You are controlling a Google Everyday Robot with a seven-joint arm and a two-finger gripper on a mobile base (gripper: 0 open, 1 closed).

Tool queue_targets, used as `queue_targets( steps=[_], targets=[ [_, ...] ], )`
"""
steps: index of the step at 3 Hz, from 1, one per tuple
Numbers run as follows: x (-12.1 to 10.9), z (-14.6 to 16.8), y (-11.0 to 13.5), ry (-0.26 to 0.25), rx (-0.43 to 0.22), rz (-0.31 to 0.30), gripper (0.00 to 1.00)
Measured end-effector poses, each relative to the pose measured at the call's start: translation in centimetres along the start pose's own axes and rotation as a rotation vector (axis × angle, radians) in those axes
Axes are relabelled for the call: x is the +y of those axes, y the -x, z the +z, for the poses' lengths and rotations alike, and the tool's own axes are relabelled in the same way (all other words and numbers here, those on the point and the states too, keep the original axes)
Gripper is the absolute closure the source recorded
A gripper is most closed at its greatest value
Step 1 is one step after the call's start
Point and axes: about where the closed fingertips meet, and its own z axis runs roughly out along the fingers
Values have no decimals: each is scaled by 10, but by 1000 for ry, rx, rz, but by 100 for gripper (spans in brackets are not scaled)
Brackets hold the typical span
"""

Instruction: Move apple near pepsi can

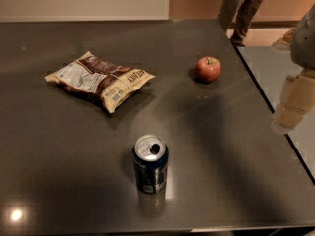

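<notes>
Robot's arm is a grey shell up top, then chunky cream-white segments (rounded, kinda glossy) down to the tool at the right edge.

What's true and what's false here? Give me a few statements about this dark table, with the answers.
The small round red apple touches the dark blue drink can. False: they stand well apart.
The can stands upright with its silver top opened. True.
The crinkled brown-and-white snack bag lies left of the apple in the camera view. True.
The robot's gripper holds the apple. False: it hangs beyond the dark table's right edge, away from the apple.
</notes>
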Motion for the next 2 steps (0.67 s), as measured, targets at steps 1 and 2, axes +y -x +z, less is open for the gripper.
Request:
queue_targets(
  steps=[1, 2],
  targets=[
    [-1, 0, 0, -3, -2, 0, 0],
    [-19, 6, 6, -20, -38, 30, 0]
  ],
)
